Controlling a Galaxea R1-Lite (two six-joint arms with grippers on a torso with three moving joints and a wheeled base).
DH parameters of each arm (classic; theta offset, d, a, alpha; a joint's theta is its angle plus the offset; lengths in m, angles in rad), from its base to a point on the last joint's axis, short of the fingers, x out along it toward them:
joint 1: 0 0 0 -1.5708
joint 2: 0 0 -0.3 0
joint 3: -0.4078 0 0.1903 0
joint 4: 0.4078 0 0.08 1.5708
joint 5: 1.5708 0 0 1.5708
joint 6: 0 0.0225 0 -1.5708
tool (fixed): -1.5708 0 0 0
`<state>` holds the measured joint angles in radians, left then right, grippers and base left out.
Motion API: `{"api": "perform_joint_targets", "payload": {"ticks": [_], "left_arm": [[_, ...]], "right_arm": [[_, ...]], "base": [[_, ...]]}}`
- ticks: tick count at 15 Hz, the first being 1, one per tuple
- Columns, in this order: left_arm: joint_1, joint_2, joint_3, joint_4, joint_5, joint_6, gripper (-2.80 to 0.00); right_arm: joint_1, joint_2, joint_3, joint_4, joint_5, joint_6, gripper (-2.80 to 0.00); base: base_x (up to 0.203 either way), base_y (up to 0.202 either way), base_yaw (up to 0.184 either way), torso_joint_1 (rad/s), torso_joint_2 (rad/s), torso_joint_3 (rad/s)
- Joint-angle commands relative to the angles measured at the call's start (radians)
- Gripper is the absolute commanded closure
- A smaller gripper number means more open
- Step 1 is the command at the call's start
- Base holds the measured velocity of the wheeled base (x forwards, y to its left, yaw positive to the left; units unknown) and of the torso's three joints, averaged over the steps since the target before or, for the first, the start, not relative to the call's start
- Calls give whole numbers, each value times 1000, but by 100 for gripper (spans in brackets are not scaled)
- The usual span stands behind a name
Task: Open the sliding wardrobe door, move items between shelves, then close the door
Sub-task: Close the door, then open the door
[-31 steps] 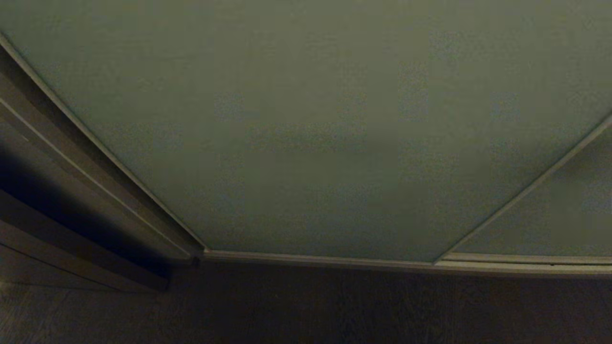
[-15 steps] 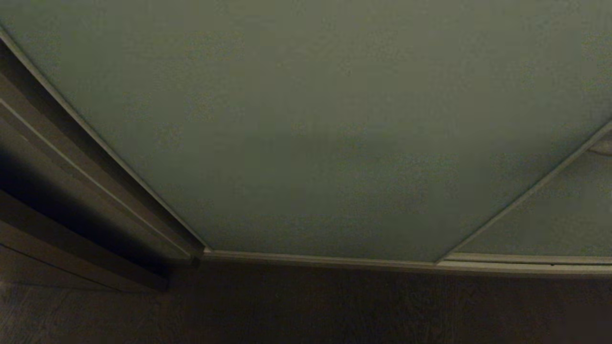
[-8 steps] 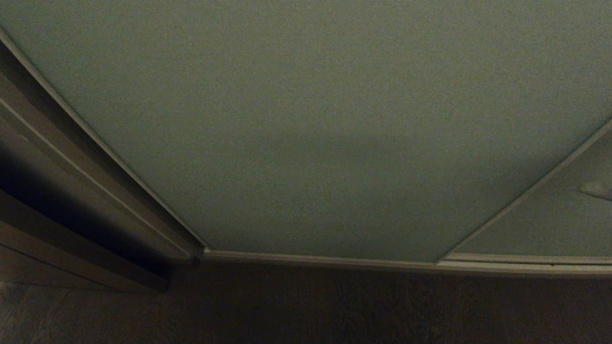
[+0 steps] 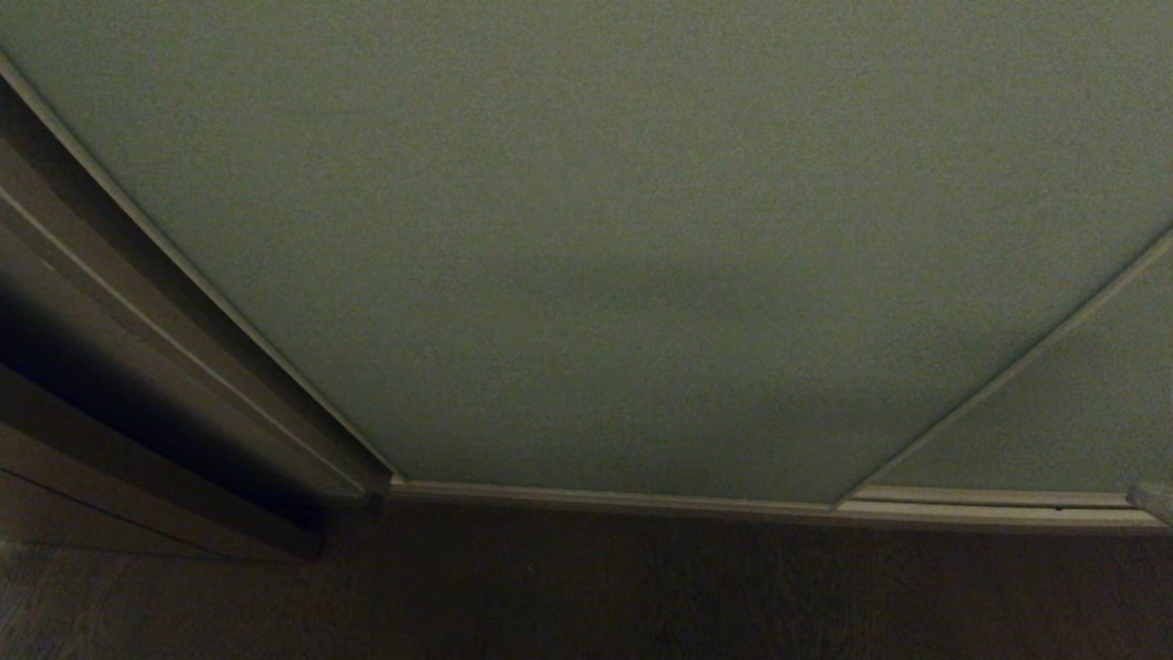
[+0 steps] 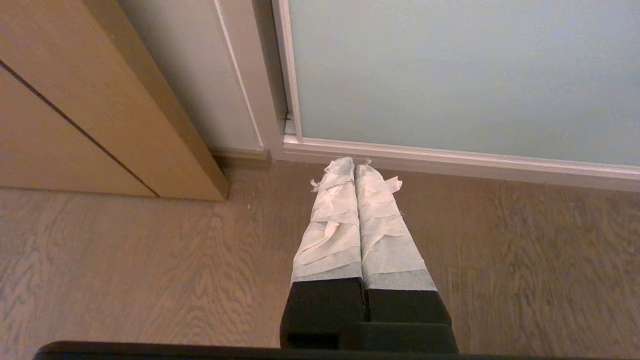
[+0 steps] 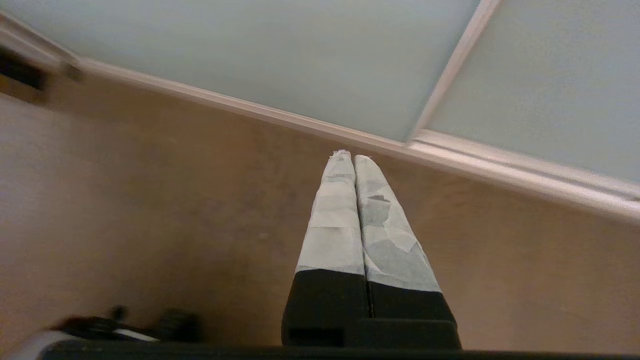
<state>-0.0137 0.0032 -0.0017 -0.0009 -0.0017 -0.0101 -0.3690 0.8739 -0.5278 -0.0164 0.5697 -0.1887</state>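
Head view: the sliding wardrobe door [image 4: 586,229] fills nearly the whole field, a flat matte pale grey-green panel with a fine grainy surface, fully across its opening. A thin light-coloured frame strip [image 4: 605,500] edges its foot; a second slim strip runs diagonally at right, where a neighbouring panel [image 4: 1063,431] of the same finish overlaps. At left stands a dark brown wooden side panel [image 4: 137,431] with straight stepped edges. The floor [image 4: 586,596] below is dark wood-grain plank.

Left gripper [image 5: 354,165]: fingers pressed together, holding nothing. Each finger is a long tapering wedge, black at the base and wrapped toward the tip in crinkled white tape with frayed ends. It hangs over the wood-grain floor [image 5: 125,260], tips pointing toward the pale bottom rail of the door [image 5: 450,75], not touching it. A tan flat-faced cabinet side [image 5: 100,110] with one straight dark seam lies to one side.

Right gripper [image 6: 348,157]: fingers likewise together and empty, same black base and smoother white tape wrap. It is above the floor [image 6: 150,210], pointing at the junction of the two door panels [image 6: 280,55] and their pale rail, clear of both. A sliver of it shows at the right edge of the head view [image 4: 1156,500].

No toys or shelves visible; the door covers the interior.
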Motion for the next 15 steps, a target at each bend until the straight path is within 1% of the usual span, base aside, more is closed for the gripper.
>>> {"api": "perform_joint_targets", "payload": {"ticks": [1,3,4,5,6,7,9,11,13,15], "left_arm": [[0,1,0,-1,0,-1,0],[0,1,0,-1,0,-1,0],[0,1,0,-1,0,-1,0],[0,1,0,-1,0,-1,0],[0,1,0,-1,0,-1,0],[0,1,0,-1,0,-1,0],[0,1,0,-1,0,-1,0],[0,1,0,-1,0,-1,0],[0,1,0,-1,0,-1,0],[0,1,0,-1,0,-1,0]], "right_arm": [[116,-315,126,2,-164,-5,0],[199,-497,231,6,-352,-7,0],[234,-564,285,26,-487,-1,0],[258,-595,306,63,-589,38,0],[280,-601,325,81,-633,124,0],[289,-603,367,77,-651,165,0],[305,-615,408,75,-654,193,0],[342,-714,432,83,-647,186,0],[359,-857,469,86,-607,172,0],[372,-879,518,32,-575,178,0]], "base": [[0,0,0,0,0,0],[0,0,0,0,0,0],[0,0,0,0,0,0],[0,0,0,0,0,0],[0,0,0,0,0,0],[0,0,0,0,0,0],[0,0,0,0,0,0],[0,0,0,0,0,0],[0,0,0,0,0,0],[0,0,0,0,0,0]]}}
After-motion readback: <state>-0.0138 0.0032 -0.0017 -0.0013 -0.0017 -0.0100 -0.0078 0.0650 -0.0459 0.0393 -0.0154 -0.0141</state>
